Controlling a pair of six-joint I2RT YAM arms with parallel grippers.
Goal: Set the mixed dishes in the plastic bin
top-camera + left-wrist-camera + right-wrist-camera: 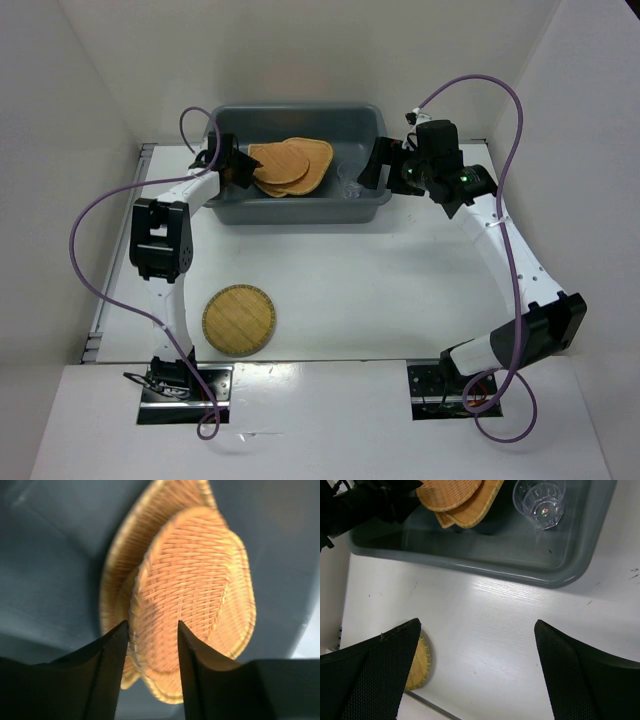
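Observation:
The dark grey plastic bin (365, 120) stands at the back middle of the table. Three wicker trays (292, 166) lie overlapped inside it, also in the left wrist view (190, 580) and right wrist view (455, 497). The clear glass cup (540, 502) stands in the bin's right part. One round wicker tray (238, 320) lies on the table at the near left, partly behind a finger in the right wrist view (417, 665). My left gripper (152, 622) is open inside the bin, just over the stack's left edge. My right gripper (477, 622) is wide open and empty by the bin's right rim.
White walls enclose the table on the left, back and right. Purple cables loop from both arms. The left arm's black wrist (365, 502) reaches over the bin's left rim. Bare white table (380, 290) lies between the bin and the arm bases.

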